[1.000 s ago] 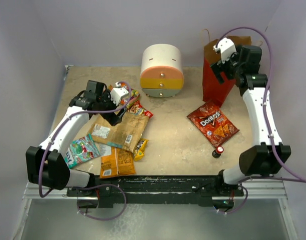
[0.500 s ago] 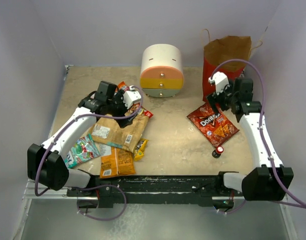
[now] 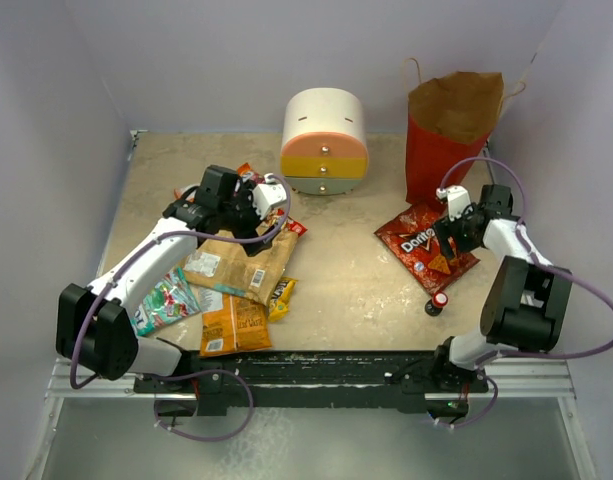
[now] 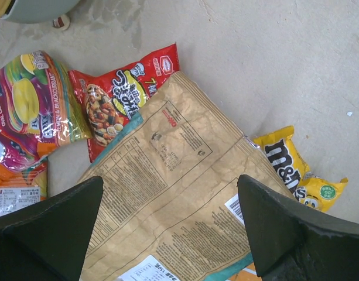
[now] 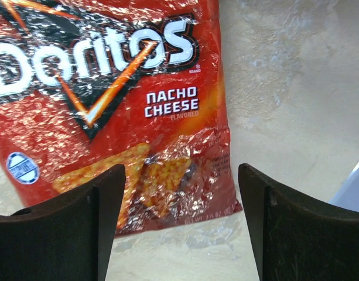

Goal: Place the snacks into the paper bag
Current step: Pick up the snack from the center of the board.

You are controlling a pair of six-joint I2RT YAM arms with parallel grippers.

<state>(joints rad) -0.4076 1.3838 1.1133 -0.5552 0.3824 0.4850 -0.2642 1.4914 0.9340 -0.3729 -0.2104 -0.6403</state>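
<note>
Red Doritos bag (image 5: pixel 109 105) lies under wide-open empty right fingers (image 5: pixel 56 234); left fingers (image 4: pixel 44 228) likewise

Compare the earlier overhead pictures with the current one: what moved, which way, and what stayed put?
The right gripper dropped from the tall brown-and-red paper bag toward the near edge and now hangs open over the red crinkly Doritos bag, gripping nothing. The left gripper edged right over the tan chip bag, open. All packets, the round drawer unit and small red-capped bottle stayed put.
</note>
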